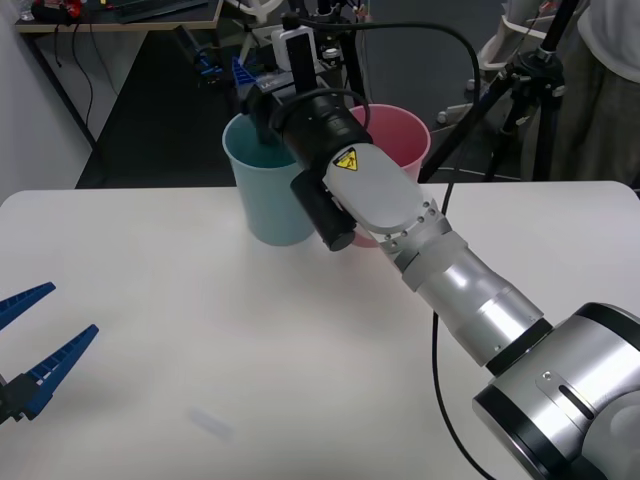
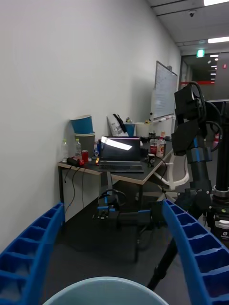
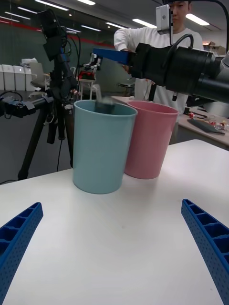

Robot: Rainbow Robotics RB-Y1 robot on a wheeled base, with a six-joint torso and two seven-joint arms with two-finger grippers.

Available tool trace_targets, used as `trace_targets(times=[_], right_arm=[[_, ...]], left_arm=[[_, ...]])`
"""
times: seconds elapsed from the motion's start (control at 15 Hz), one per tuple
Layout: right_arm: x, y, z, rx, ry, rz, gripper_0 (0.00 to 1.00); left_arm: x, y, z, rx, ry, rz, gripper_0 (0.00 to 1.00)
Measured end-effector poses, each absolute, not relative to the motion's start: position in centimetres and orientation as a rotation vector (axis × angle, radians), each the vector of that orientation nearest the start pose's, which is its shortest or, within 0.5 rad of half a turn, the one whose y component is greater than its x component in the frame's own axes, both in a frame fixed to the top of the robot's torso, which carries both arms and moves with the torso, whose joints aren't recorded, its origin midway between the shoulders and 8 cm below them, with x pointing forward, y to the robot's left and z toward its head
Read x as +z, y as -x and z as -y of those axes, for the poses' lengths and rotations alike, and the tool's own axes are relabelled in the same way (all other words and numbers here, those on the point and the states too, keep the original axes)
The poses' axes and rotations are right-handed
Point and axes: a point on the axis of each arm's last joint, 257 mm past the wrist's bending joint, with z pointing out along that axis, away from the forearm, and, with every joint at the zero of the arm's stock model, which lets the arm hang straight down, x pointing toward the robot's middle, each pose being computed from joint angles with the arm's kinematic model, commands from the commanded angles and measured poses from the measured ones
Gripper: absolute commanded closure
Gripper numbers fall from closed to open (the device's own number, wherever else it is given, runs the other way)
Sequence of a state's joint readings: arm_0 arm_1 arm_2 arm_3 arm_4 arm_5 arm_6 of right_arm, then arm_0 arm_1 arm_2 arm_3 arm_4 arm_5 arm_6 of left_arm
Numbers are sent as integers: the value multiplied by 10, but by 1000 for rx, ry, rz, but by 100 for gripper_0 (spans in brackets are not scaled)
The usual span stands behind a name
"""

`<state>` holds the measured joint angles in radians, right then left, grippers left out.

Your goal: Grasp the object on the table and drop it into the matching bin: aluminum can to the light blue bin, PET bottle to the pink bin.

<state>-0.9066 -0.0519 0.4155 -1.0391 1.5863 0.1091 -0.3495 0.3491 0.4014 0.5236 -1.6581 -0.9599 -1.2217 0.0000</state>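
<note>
Right tool [image 3: 110,55] open above light blue bin [image 3: 102,145] — aluminum can [image 3: 104,106] at rim.

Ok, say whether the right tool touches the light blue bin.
Apart: the left wrist view shows the right tool above the light blue bin, background between.

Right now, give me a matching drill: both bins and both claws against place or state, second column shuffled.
Things:
1. light blue bin
2. pink bin
3. left claw
4. right claw

Place or state:
A. open, above a bin's mouth
B. open, well above the table at its near left
C. the bin on the robot's left of the pair
D. partly hidden behind the right arm in the front view

Pairs: 1-C, 2-D, 3-B, 4-A
</note>
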Motion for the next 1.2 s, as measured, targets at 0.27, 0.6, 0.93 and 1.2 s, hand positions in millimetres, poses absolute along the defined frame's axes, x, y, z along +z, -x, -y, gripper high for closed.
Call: trace_targets(times=[0.27, 0.6, 0.93, 1.2], right_arm=[[7, -650, -90, 364, 425, -1259, 0], [19, -620, -79, 409, 432, -1191, 0], [8, -547, -38, 488, 523, -1130, 0], [-30, -498, 24, 516, 603, -1192, 0]], left_arm=[[-169, -342, -330, -567, -465, -1441, 0], [-169, -342, -330, -567, -465, -1441, 0], [-169, -342, -330, -567, -465, -1441, 0], [-169, -342, -330, -567, -465, -1441, 0]])
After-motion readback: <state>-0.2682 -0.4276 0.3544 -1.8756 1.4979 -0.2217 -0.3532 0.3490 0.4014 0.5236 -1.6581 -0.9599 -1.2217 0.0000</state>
